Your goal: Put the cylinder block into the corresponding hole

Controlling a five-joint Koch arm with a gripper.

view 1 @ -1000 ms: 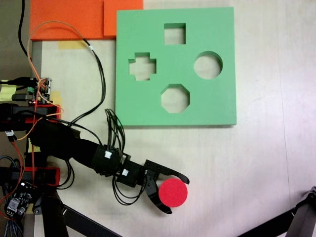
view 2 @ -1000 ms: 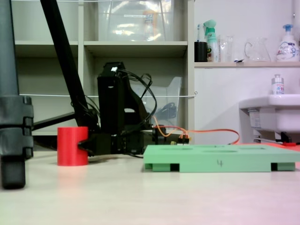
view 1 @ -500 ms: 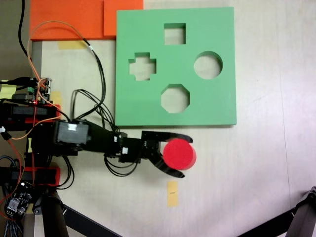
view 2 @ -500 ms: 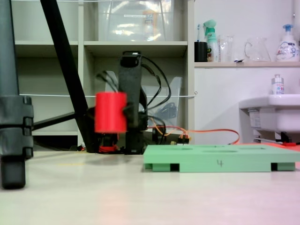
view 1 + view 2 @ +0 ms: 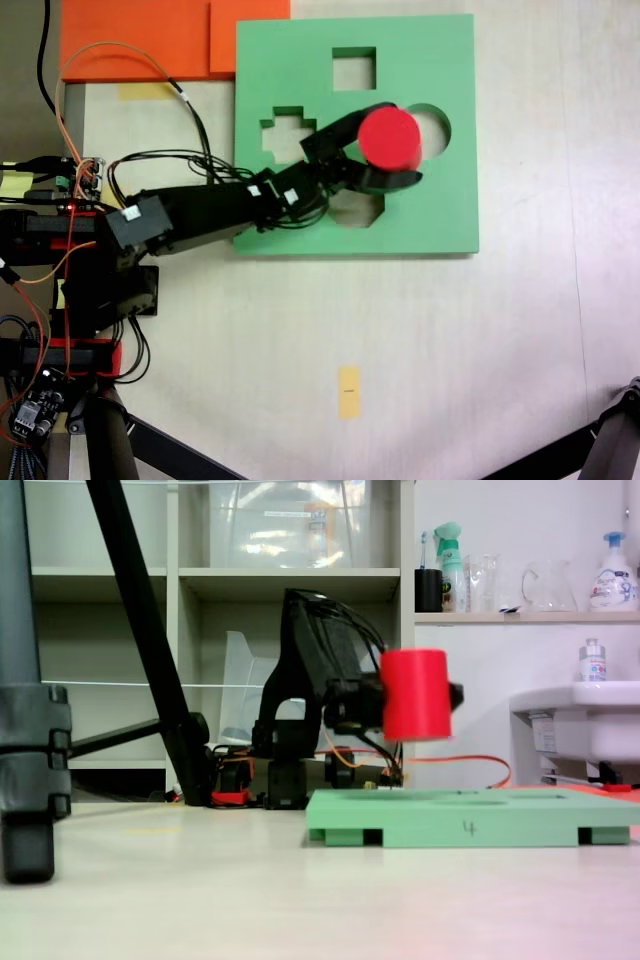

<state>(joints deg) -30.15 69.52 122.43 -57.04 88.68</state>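
The red cylinder block [image 5: 388,138] hangs in the air above the square green foam board [image 5: 300,215], held upright in my gripper [image 5: 392,142], which is shut on it. In a fixed view from above, the block covers the left part of the circular hole [image 5: 437,128]. In a fixed view from the side, the cylinder block [image 5: 415,694] floats well clear of the green board [image 5: 470,815], with the gripper [image 5: 418,696] around it. The octagonal cutout [image 5: 362,205] lies partly under the black fingers [image 5: 388,180].
The board also has a square cutout [image 5: 354,68] and a cross cutout [image 5: 285,133]. Orange foam sheets [image 5: 140,38] lie at the top left. A yellow tape mark [image 5: 348,391] sits on the table. Tripod legs [image 5: 610,440] cross the lower corners. Cables [image 5: 190,110] trail near the arm base.
The arm has swung from the table's front up over the green board, carrying the red cylinder higher and toward the circular hole. The tape mark where it stood is uncovered.
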